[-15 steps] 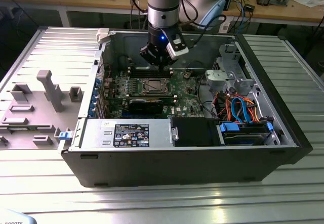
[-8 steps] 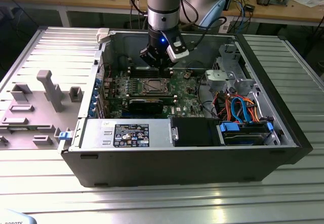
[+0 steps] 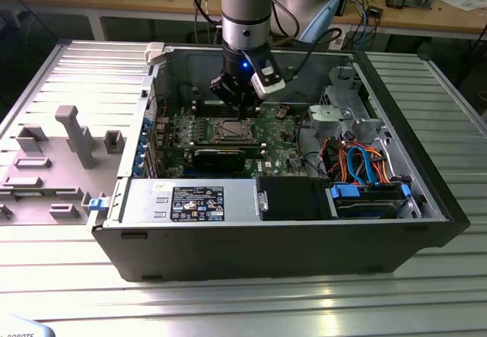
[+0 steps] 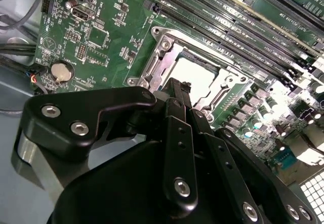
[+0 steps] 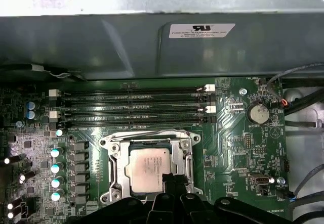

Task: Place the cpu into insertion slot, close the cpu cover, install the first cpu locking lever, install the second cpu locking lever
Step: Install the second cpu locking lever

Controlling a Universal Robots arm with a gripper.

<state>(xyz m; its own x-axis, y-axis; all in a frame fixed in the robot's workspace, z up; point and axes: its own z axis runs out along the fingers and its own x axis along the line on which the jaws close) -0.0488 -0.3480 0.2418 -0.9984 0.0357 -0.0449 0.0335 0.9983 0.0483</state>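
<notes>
Exterior view: I see my arm reaching down into the open computer case (image 3: pixel 426 200), with the gripper (image 3: pixel 245 110) hanging right over the insertion slot (image 3: pixel 230 129) on the green motherboard (image 3: pixel 278 135).
Exterior view, landmark: taking the insertion slot as my reference, the black expansion card (image 3: pixel 221 157) lies just beside it toward the camera, and the bundle of blue and orange cables (image 3: pixel 364 162) sits well apart on the exterior view's right.
Second wrist view: the gripper (image 4: pixel 179 88) has its black fingers (image 4: pixel 174 95) pressed together into one narrow tip, holding nothing, and that tip sits at the edge of the insertion slot (image 4: pixel 164 47).
Second wrist view, chip: the cpu (image 4: pixel 195 75) lies flat inside the slot, with the cpu cover (image 4: pixel 223 85) framing it.
First wrist view: the cpu (image 5: pixel 149 168) sits seated in the insertion slot (image 5: pixel 109 143), its grey face showing through the cut-out of the cpu cover (image 5: pixel 120 171), which lies down around it.
First wrist view, tool: the gripper (image 5: pixel 174 181) touches the slot's frame just beside the chip.
First wrist view, surroundings: the long memory slots (image 5: pixel 131 105) run near the insertion slot, between it and the case wall.
</notes>
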